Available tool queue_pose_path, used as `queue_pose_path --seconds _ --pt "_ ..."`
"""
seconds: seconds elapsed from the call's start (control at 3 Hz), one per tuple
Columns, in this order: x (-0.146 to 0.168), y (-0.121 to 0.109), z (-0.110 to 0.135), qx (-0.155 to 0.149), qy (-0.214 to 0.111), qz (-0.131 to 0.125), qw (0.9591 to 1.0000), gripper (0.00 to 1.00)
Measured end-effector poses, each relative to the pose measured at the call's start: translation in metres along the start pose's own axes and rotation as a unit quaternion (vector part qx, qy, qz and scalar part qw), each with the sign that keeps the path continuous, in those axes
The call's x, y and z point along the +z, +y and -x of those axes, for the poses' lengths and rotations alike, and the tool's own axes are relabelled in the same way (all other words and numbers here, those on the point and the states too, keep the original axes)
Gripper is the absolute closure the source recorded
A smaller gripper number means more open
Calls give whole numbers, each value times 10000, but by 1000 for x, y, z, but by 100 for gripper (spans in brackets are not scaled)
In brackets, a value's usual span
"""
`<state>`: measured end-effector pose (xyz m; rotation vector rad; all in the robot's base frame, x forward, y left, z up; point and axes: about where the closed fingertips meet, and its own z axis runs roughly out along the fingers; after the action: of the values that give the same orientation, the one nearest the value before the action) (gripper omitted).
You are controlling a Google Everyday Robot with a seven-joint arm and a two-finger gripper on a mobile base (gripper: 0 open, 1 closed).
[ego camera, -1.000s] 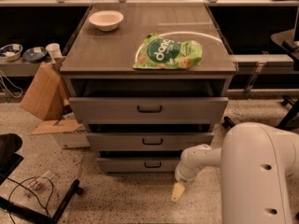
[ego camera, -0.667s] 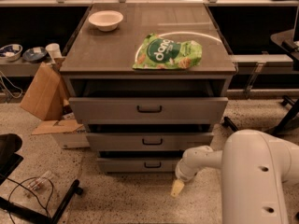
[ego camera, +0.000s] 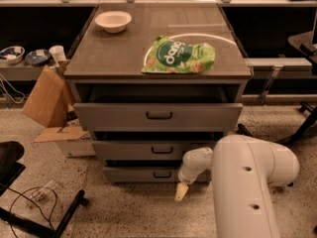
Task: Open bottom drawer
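The white arm (ego camera: 198, 163) is being held bent low, its gripper (ego camera: 182, 191) just below-right of the handle (ego camera: 162, 174) of the bottom drawer (ego camera: 129, 174), the lowest front; its state cannot be told. The green bag (ego camera: 178, 57) is labelled "dang".

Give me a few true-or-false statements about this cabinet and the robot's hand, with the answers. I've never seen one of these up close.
1. The green snack bag lies on top of the cabinet. True.
2. The white bowl sits on the floor. False: it stands on the cabinet top, near the back left corner.
3. The gripper is low, near the floor, in front of the bottom drawer and to the right of its handle. True.
4. The gripper is up at the handle of the top drawer. False: it is well below that, down by the bottom drawer.
5. A piece of brown cardboard leans to the left of the cabinet. True.
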<state>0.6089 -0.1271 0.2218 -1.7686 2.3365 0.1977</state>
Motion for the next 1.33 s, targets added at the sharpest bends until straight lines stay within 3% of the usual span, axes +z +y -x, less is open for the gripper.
queue_pose_path --seconds 0.33,0.67,1.33 --pt "15 -16 10 -175 313 13 9994 0" --pt "34 -19 14 -225 514 110 9984 17" --pt "46 -7 13 -313 692 235 9968 64"
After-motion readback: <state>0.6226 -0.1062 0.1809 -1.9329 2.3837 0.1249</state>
